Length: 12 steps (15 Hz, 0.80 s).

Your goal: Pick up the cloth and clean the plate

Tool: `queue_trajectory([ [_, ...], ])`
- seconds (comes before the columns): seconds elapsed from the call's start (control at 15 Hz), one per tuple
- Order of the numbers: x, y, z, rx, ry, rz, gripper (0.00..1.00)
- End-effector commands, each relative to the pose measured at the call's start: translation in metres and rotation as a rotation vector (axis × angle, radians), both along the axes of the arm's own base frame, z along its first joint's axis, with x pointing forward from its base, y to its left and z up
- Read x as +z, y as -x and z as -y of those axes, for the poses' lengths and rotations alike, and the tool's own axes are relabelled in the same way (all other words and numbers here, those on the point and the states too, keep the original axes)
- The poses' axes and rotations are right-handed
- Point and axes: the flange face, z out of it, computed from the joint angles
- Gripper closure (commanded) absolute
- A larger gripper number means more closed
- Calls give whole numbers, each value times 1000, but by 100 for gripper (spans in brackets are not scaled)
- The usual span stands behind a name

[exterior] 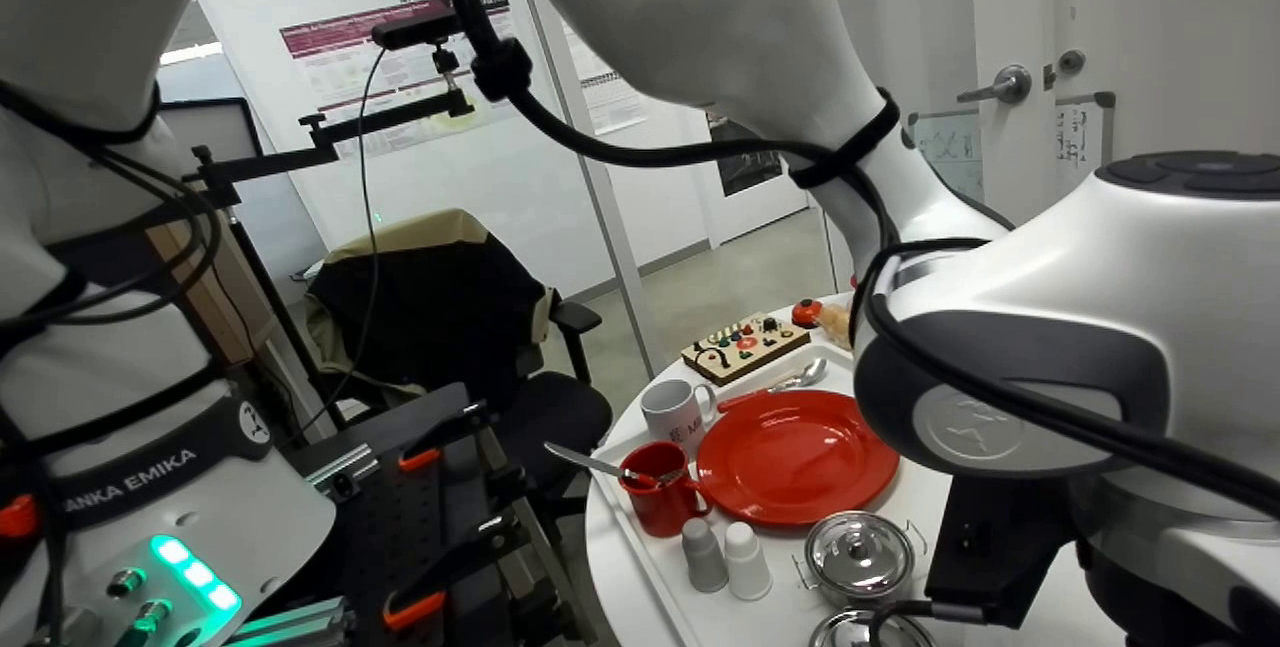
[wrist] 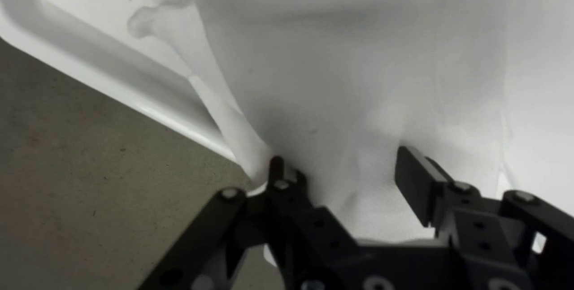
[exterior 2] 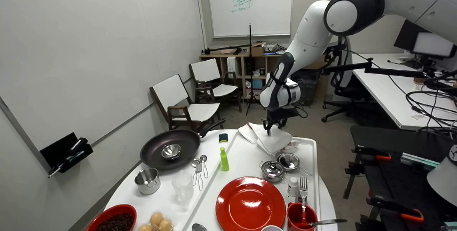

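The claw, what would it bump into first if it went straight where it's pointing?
Most likely the white cloth. The open claw points down at it, so close that I can't tell whether they're touching. Under the cloth would probably come the white tray.

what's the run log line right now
gripper: open, at white cloth | white cloth: partly over white tray rim | red plate: apart from cloth

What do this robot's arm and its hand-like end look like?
The arm is smooth white with rounded segments and dark grey panels; black straps fasten a black cable along it. Its base shows "EMIKA" lettering and glowing green lights. The gripper is black, with two jointed fingers.
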Motion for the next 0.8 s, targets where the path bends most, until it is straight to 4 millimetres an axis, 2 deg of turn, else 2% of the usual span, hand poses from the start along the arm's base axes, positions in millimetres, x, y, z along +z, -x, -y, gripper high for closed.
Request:
queue_trajectory([
  [0.0,0,-5,0,2,-1,-3,10],
  [0.07,1,-4,0,4,0,0,2],
  [0.13,5,-2,0,9,8,9,0],
  [0.4,22,6,-1,65,66,57,0],
  [0.73,46,25,-19,286,227,127,0],
])
